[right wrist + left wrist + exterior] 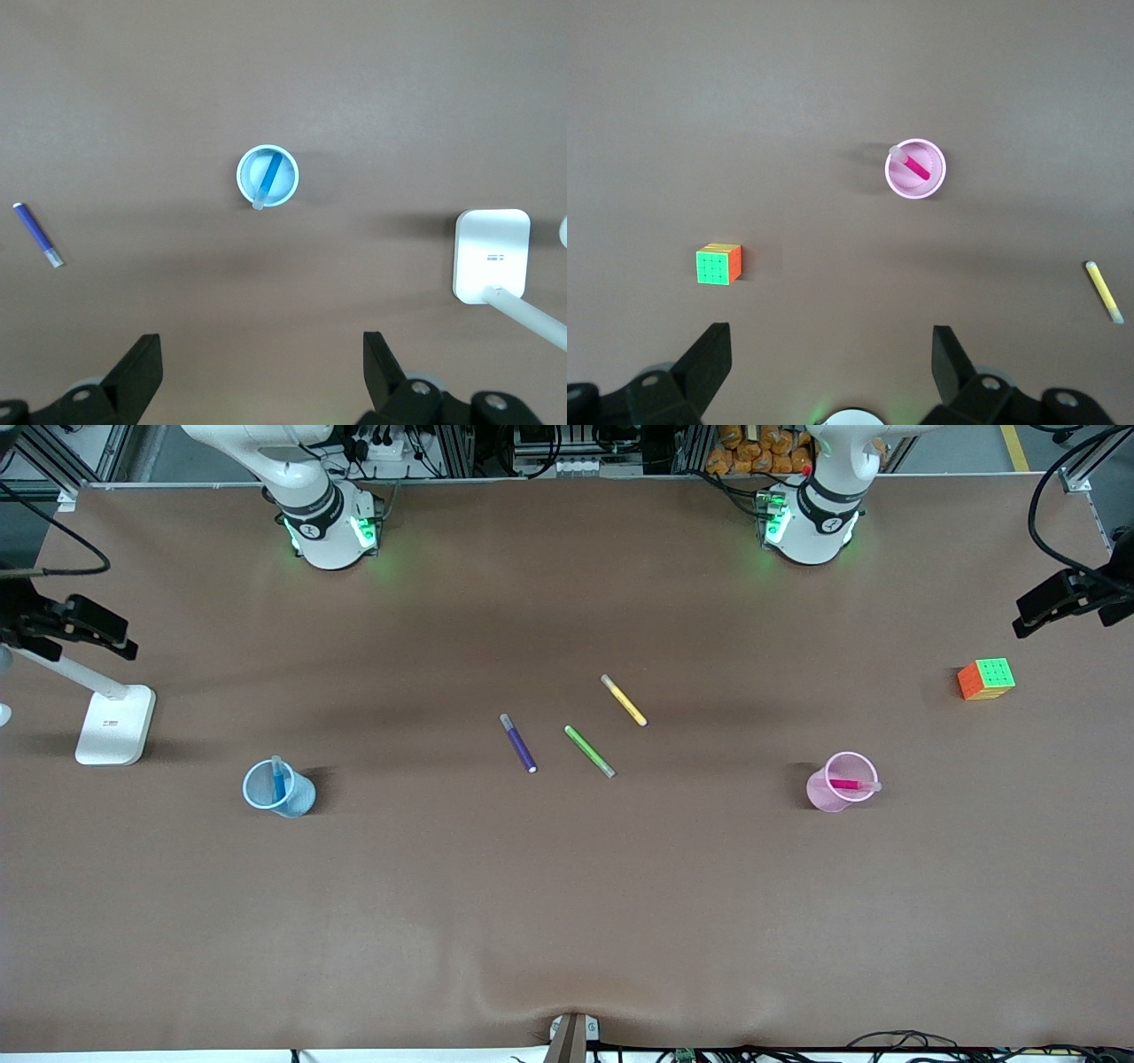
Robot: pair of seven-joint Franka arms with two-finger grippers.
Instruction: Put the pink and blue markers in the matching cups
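Note:
The pink marker stands tilted inside the pale pink cup toward the left arm's end of the table; both also show in the left wrist view, marker in cup. The blue marker stands inside the pale blue cup toward the right arm's end; the right wrist view shows marker in cup. My left gripper is open and empty, high over the table near its base. My right gripper is open and empty, likewise raised. Both hands show in the front view.
A dark purple marker, a green marker and a yellow marker lie mid-table. A colour cube sits toward the left arm's end. A white stand base sits toward the right arm's end.

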